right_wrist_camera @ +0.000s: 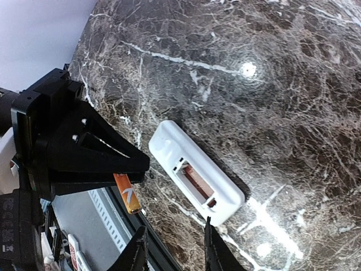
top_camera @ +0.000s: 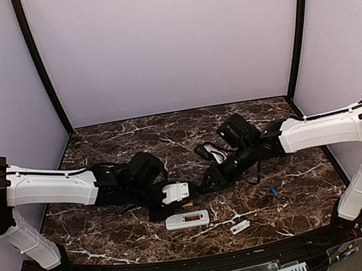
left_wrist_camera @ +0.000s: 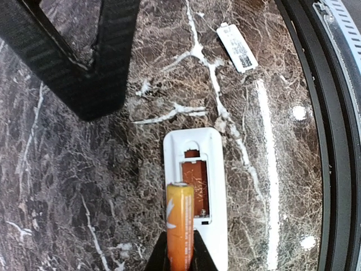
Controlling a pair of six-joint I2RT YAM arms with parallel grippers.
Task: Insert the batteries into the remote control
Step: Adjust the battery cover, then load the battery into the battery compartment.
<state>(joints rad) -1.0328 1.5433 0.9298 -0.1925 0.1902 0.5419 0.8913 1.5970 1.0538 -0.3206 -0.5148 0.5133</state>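
The remote control lies face down near the front edge of the desk, so its buttons are hidden. Its battery bay is open and copper-brown inside, and the left wrist view cuts off its near end. The left tool pinches the orange battery by its lower end, which the fingers cover. The battery's top hangs over the bay's left rim; whether it touches the remote cannot be told. From above, this battery is partly hidden under the left tool, and both dark tools blur into the dark marble. The right tool is spread, nothing between its fingers, near the remote. A black forked part blocks the upper left of the left wrist view. The loose white cover lies apart from the remote. The tiny blue battery lies on the desk, well to the remote's right.
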